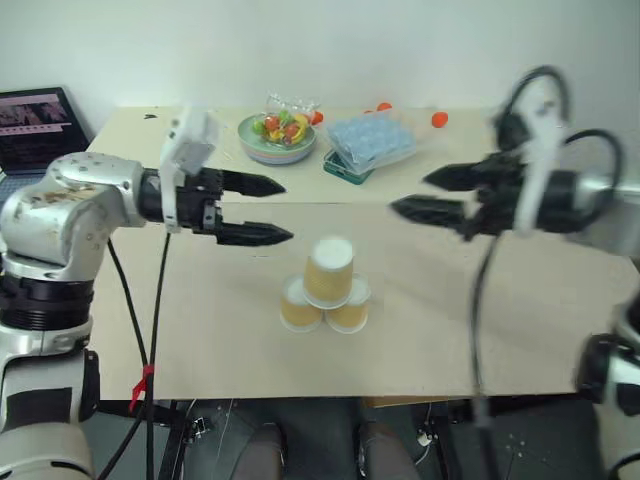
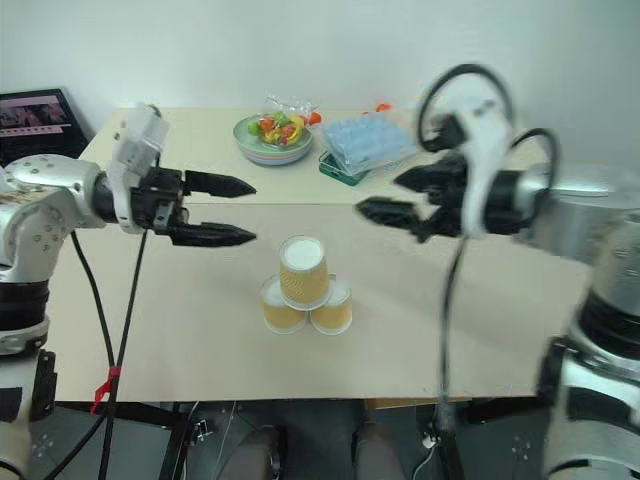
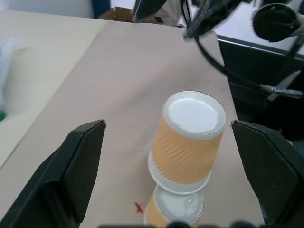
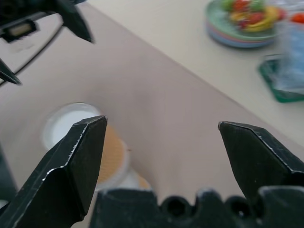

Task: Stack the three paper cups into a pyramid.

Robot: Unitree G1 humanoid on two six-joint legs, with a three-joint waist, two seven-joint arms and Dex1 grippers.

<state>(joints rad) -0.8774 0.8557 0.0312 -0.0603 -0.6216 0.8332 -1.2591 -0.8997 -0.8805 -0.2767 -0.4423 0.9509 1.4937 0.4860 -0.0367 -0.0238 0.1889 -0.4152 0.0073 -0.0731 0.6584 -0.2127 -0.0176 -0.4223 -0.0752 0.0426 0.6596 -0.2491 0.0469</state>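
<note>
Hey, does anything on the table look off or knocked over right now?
Nothing stands out. The top cup sits upside down on two cups placed side by side, a neat pyramid. Both open grippers are apart from it.

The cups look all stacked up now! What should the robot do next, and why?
Probably just draw both arms back and away. The pyramid already stands: two cups side by side, the top cup upside down on them. The left gripper and right gripper are open, holding nothing, so any nearer move risks a knock.
</note>
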